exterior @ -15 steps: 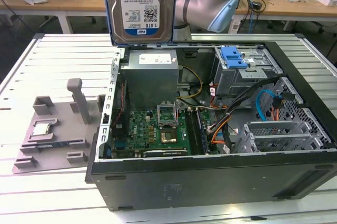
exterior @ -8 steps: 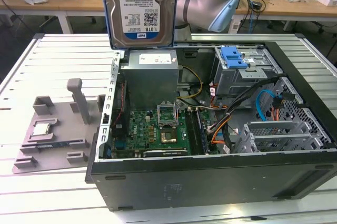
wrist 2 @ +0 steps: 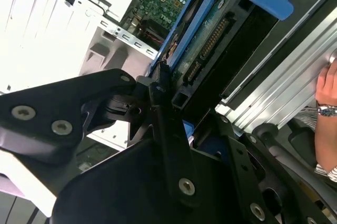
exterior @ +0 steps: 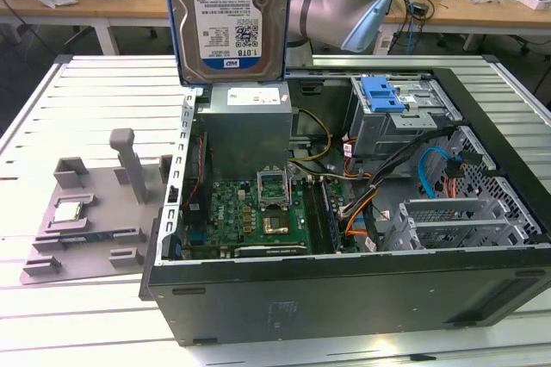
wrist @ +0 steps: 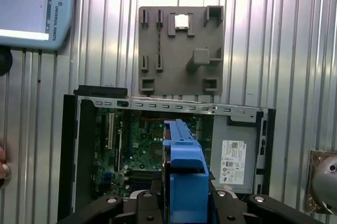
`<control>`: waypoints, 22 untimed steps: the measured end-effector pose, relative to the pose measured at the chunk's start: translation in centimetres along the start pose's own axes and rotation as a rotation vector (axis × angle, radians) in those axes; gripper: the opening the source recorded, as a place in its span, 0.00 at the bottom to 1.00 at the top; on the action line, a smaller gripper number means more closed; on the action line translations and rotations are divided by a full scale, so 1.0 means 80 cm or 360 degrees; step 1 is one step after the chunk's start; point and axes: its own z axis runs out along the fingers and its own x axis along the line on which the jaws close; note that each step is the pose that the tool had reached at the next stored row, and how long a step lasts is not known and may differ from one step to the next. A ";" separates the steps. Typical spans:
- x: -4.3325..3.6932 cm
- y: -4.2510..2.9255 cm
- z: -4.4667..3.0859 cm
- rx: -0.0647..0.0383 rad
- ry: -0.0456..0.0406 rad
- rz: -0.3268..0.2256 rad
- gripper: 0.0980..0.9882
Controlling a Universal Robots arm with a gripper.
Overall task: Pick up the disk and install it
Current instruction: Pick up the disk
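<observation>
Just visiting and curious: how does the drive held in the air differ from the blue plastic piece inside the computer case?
The disk hangs upright above the open case, clamped by the gripper; the blue bracket lies flat inside the case. The disk has a silver drive with a white-and-blue label in its frame; the blue bracket shows no drive. Both have blue plastic.

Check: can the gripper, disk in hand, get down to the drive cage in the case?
Probably yes. The gripper holds the disk above the case, which lies open, leaving the drive cage exposed from above. A blue bracket sits on the cage, and cables run close beside it.
</observation>
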 end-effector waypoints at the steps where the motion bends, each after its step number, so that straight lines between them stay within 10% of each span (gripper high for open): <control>1: 0.001 0.0001 0.0001 0.0000 0.0000 0.0000 0.30; 22: 0.067 0.0041 0.0018 0.0000 0.0000 0.0000 0.30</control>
